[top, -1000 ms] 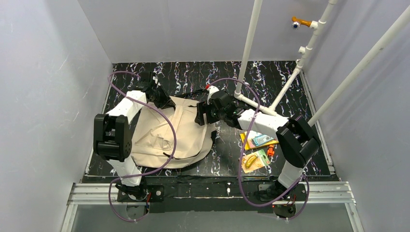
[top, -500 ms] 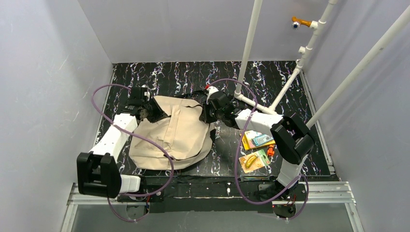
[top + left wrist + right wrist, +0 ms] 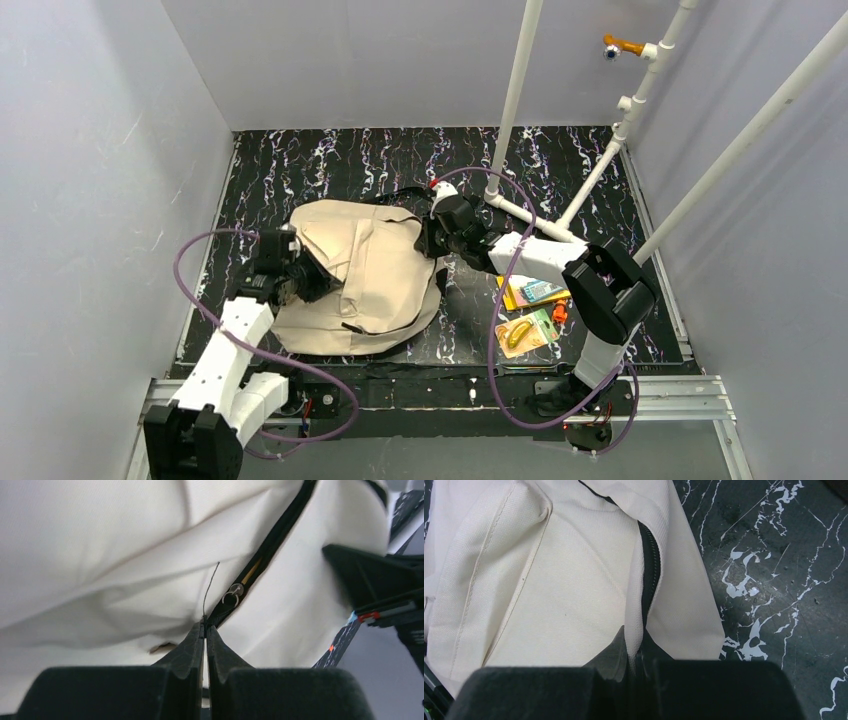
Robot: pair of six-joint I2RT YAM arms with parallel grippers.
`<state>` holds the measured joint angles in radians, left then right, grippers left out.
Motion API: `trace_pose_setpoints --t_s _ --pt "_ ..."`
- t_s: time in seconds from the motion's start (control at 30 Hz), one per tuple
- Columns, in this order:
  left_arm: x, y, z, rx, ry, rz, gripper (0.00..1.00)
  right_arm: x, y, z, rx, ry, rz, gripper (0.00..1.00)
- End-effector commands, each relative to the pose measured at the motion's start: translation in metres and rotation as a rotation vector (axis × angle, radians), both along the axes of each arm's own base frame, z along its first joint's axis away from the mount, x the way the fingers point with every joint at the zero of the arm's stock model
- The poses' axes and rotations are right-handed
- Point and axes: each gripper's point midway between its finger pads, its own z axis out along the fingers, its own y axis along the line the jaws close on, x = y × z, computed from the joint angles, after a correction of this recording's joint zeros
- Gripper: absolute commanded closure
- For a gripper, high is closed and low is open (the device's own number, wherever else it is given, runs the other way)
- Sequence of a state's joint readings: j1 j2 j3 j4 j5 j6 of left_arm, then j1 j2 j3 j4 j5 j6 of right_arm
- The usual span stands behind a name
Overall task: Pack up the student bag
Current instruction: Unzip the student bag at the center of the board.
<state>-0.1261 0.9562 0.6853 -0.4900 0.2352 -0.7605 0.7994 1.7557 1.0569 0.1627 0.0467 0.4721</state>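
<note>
The left gripper (image 3: 290, 275) has swung from the bag's far-left corner toward the near left, dragging the zip pull with it, and the right gripper (image 3: 432, 238) has clamped down. The student bag (image 3: 365, 270) is lying on the table (image 3: 300, 160) between the two arms, bunched and slightly raised at its far side. The left jaws are pressing fully together at the end of the zipper (image 3: 265, 550), apparently nipping the zip pull (image 3: 232, 596) there. The right jaws are pinching the cloth edge beside the zipper teeth. The step in hand is likely getting the mouth open. Next, a pulling apart is called for, so the colourful packets (image 3: 530, 310) waiting to the right can go in.
</note>
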Motion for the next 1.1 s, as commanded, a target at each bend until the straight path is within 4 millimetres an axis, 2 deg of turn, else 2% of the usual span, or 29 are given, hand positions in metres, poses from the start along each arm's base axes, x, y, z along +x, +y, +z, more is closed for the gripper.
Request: trace_pose_setpoints --t_s 0.0,0.17,0.37,0.53,0.8,0.83,0.9,0.97,1.07 --pt "-0.048 0.002 -0.020 -0.031 0.135 0.038 1.00 0.024 -0.012 0.021 0.025 -0.094 -0.111 0.99" --pt "-0.081 0.012 -0.018 -0.021 0.186 0.114 1.00 0.024 -0.006 0.015 0.031 -0.072 -0.096 0.99" --pt "-0.104 0.026 -0.023 0.019 0.266 0.223 1.00 0.026 -0.005 0.017 0.021 -0.082 -0.088 0.99" --pt "-0.104 0.030 -0.027 0.047 0.286 0.238 1.00 0.024 -0.002 0.019 0.026 -0.080 -0.066 0.99" --pt "-0.096 0.028 -0.021 0.042 0.256 0.212 1.00 0.018 -0.002 0.015 0.014 -0.064 -0.032 0.99" --pt "-0.092 0.026 -0.017 0.038 0.236 0.191 0.93 0.016 -0.001 0.015 0.012 -0.062 -0.018 0.98" --pt "-0.083 0.021 -0.009 0.021 0.200 0.154 0.66 0.016 0.003 0.017 0.005 -0.055 0.001 0.86" --pt "-0.073 0.015 -0.001 -0.004 0.184 0.137 0.39 0.015 0.007 0.016 -0.005 -0.036 0.028 0.79" --pt "-0.068 0.009 0.002 -0.050 0.198 0.158 0.29 0.013 0.009 0.019 -0.011 -0.026 0.050 0.62"
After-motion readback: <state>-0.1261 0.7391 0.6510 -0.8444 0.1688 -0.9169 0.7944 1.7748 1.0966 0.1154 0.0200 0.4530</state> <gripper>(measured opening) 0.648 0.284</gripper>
